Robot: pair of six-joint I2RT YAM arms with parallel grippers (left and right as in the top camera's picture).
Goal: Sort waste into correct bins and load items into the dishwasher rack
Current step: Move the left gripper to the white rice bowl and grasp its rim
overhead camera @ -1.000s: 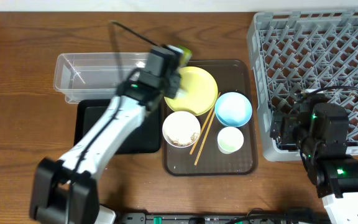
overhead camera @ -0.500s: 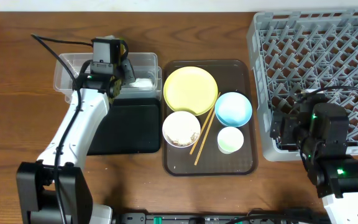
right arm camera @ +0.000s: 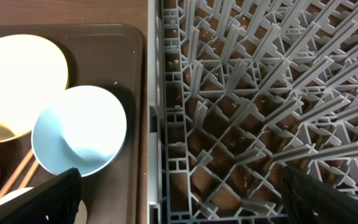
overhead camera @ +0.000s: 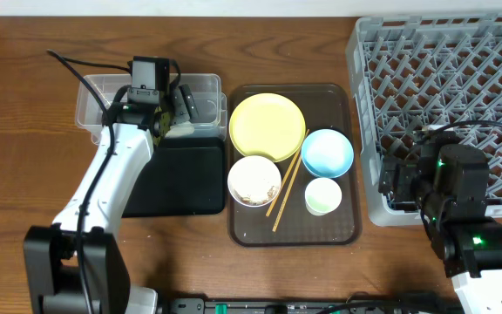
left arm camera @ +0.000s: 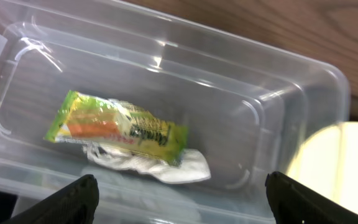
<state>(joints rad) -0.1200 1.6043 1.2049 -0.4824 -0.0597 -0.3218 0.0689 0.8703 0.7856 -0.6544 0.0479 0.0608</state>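
Left gripper is spread wide with nothing in it, right over the clear tub, and the wrapper lies on the tub floor on some crumpled white stuff, clear of both fingers. So the drop looks sorted imo. The trick now is lifting straight up so nothing clips the tub wall, then heading for the white bowl. Way across, the right gripper hangs open and empty over the dishwasher rack edge.
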